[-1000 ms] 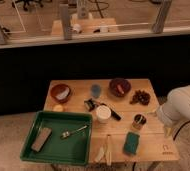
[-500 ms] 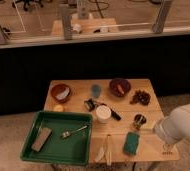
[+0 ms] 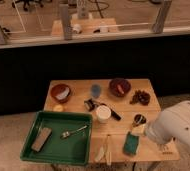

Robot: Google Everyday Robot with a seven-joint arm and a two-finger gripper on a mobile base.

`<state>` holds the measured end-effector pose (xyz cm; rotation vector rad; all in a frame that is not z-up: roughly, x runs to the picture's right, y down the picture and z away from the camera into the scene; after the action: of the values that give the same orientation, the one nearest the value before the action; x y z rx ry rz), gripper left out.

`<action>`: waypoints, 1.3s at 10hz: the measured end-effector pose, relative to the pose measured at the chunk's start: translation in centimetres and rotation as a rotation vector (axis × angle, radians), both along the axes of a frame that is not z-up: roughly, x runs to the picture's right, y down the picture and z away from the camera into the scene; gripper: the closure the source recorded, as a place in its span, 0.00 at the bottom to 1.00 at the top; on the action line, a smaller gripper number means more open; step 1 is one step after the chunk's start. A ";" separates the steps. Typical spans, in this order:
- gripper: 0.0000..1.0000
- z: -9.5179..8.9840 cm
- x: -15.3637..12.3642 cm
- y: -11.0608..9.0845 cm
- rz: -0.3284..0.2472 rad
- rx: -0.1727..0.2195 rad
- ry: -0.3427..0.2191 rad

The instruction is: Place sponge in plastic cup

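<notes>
The teal-green sponge lies flat near the front edge of the wooden table, right of the middle. The blue-grey plastic cup stands upright toward the back middle of the table, well apart from the sponge. My white arm reaches in from the right, and my gripper hangs well above the table, to the right of the sponge, next to the shiny metal cup. The sponge is not lifted.
A green tray at the front left holds a grey-brown flat block and a spoon. A white cup, two dark bowls, a dark utensil and a pile of dark bits stand on the table.
My arm has swung to the left from the table's right edge, bringing the gripper closer to the sponge. Nothing on the table has moved.
</notes>
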<state>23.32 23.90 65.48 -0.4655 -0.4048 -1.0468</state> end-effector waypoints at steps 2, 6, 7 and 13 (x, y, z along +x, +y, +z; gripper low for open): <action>0.20 2.0 -2.2 1.6 -0.084 -0.006 -0.039; 0.20 6.3 -1.8 3.5 -0.201 -0.006 -0.017; 0.20 6.6 -1.7 3.5 -0.210 -0.008 -0.008; 0.20 7.2 -1.6 3.5 -0.211 -0.036 -0.028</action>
<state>21.73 27.37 72.71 -0.5345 -0.4060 -1.2528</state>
